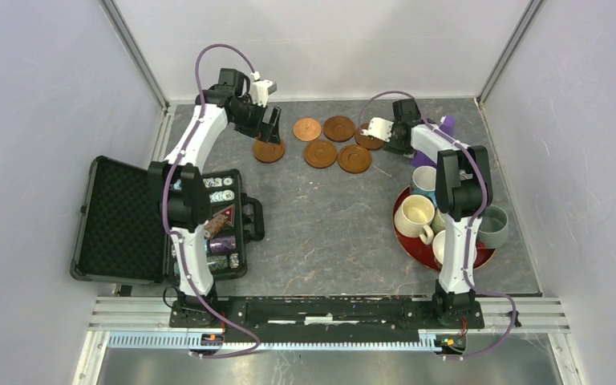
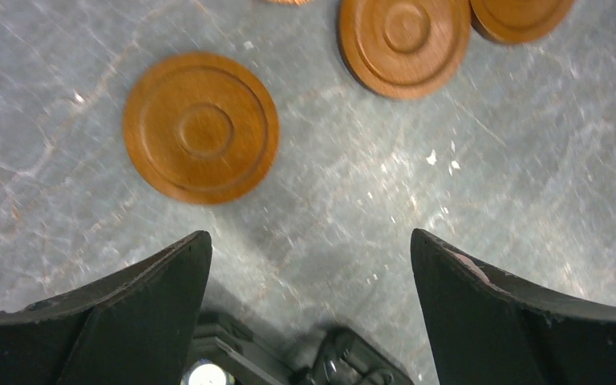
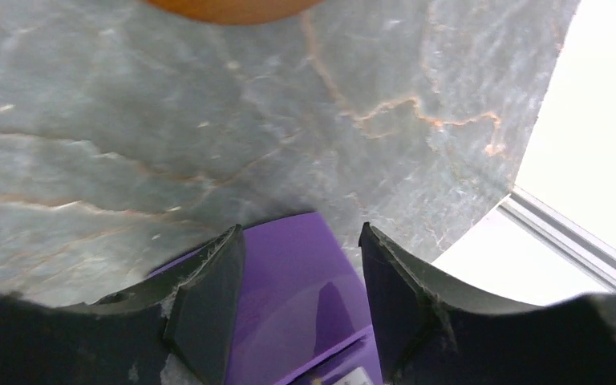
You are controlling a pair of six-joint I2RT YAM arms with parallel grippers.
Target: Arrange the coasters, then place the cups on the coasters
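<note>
A grey marbled tabletop [image 1: 329, 241] fenced by white walls [image 1: 32, 120] is our working ground. Our left gripper [image 2: 311, 265] hangs with jaws spread wide and nothing between them. One coaster [image 2: 200, 127] lies flat just ahead and to its left, apart from the other coasters [image 2: 405, 44] ahead and to its right; we judge it is still to be arranged with them. Our right gripper [image 3: 301, 233] stands partly apart astride a purple object [image 3: 289, 281]; we cannot tell whether it pinches it. The table edge [image 3: 529, 212] runs close on its right, so room there is tight. The cups [image 1: 415, 215] sit behind it, toward its arm's base, on the red tray [image 1: 407, 245], none yet on a coaster.
</note>
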